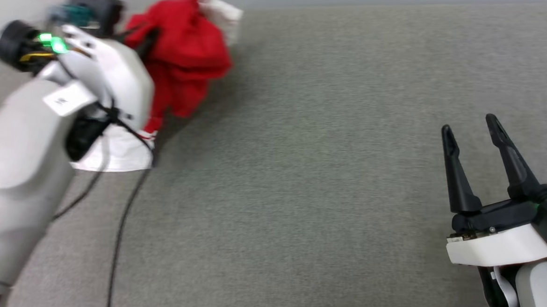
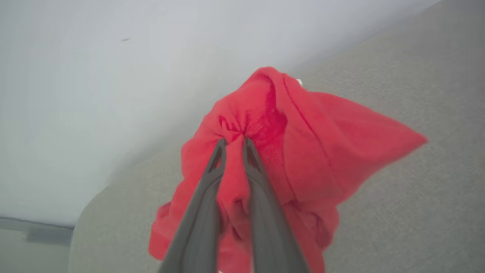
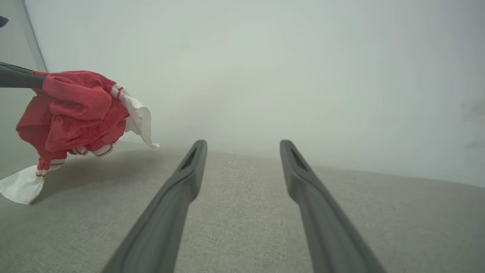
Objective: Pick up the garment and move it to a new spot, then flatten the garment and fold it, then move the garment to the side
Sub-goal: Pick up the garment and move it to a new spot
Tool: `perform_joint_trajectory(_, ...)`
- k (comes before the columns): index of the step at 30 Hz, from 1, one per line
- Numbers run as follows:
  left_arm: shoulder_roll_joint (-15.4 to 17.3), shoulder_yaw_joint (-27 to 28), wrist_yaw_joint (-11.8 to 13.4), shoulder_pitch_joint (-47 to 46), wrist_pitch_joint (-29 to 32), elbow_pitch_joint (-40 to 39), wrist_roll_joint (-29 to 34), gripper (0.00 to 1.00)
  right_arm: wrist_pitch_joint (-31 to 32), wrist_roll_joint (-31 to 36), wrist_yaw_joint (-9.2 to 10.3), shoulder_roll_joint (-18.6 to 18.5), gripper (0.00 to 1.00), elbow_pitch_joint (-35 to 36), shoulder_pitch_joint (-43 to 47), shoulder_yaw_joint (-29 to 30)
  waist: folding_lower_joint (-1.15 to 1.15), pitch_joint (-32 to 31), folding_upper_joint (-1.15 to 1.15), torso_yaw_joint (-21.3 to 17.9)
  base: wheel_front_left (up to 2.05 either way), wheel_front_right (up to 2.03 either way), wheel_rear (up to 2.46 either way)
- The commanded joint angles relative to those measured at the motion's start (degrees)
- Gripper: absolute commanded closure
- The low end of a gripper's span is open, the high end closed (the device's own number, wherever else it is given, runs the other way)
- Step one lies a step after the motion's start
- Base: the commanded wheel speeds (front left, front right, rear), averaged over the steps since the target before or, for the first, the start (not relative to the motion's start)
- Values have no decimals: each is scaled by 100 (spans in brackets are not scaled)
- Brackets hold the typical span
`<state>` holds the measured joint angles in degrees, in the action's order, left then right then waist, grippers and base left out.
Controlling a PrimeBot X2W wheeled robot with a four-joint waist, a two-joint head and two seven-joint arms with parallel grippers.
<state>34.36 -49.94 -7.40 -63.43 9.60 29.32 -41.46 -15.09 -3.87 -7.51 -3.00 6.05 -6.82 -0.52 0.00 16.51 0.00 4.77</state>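
Red and white cloth jersey shirt (image 1: 188,50): soft, matt knit, faintly fleecy. Grey cloth-covered counter (image 1: 324,146): coarse, matt weave. Dark plastic left pincer (image 2: 235,140) and dark plastic right pincer (image 1: 468,122): smooth, with a dull sheen. White plastic arm shell (image 1: 16,153): smooth, slightly glossy.

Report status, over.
Left gripper shut on garment, bunched and lifted. Right gripper open, empty, well apart. Black cable trails under left arm.
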Motion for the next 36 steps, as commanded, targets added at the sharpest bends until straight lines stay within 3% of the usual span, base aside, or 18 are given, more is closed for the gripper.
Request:
perform_joint_trajectory(1, -81, -66, -2, -45, -43, -87, 45, 100, -12, -31, 4, 20, 0, -3, 70, 22, 0, -64, 0, -168, 0, 0, 0)
perform_joint_trajectory(10, -841, -514, 0, 136, -343, -683, 197, 100, -12, -274, 4, 21, 0, -2, 146, 148, 0, -137, 0, -794, 0, 0, 0)
perform_joint_trajectory(19, -1386, -1268, -1, 614, -562, -869, 362, 100, -12, -372, 4, 21, 0, 30, 211, 251, 0, -108, 0, -1039, 0, 0, 0)
perform_joint_trajectory(27, -1368, -2029, -1, 1335, -388, -550, 467, 100, -11, -387, 4, 21, 0, 6, 221, 287, 0, -67, 0, -1016, 0, 0, 0)
perform_joint_trajectory(36, -1536, -2163, 28, 1916, -576, -151, 358, 100, -11, -310, 4, 21, 0, -116, 293, 278, 0, -179, 0, -858, 0, 0, 0)
